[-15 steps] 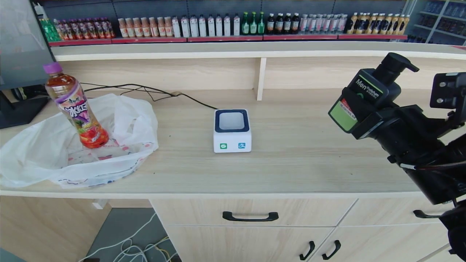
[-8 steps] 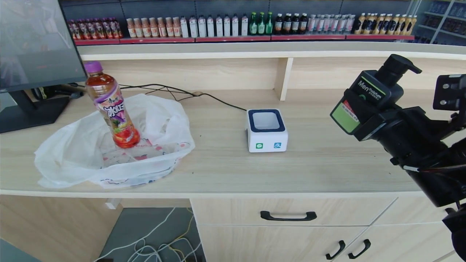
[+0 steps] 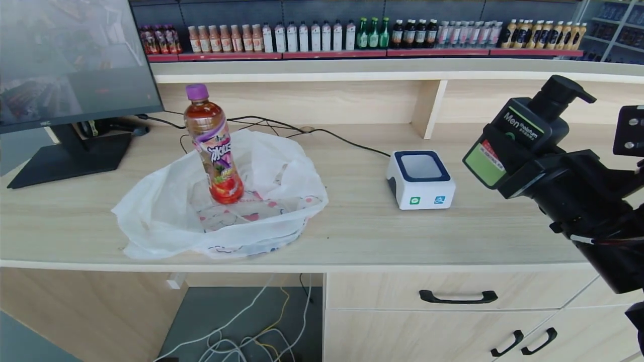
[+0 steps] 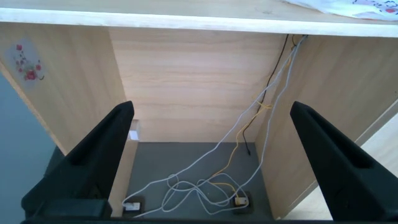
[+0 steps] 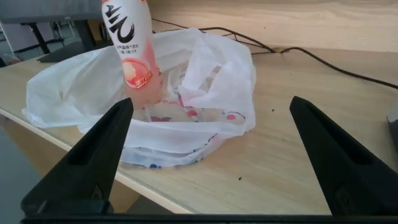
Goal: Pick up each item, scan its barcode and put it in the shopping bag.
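My right gripper (image 3: 526, 168) is open and empty. It is in the air above the counter's right end, to the right of the white scanner (image 3: 420, 179). A white shopping bag (image 3: 166, 211) lies open on the counter (image 3: 362, 226) left of the scanner. A tea bottle (image 3: 214, 146) with a purple cap stands upright in it. The right wrist view looks over the bag (image 5: 205, 81) and the tea bottle (image 5: 134, 50). My left gripper (image 4: 208, 112) hangs open in front of the counter's edge.
A monitor (image 3: 75, 55) on a black stand occupies the counter's back left, with cables running behind the bag. A raised shelf with a divider (image 3: 427, 108) backs the counter. Drawers (image 3: 458, 296) are below, and loose cables (image 4: 205, 186) lie on the floor under the counter.
The head camera has swung left, so the bag, tea bottle and scanner sit further right in the picture and the monitor has come in. The right gripper is still open and empty.
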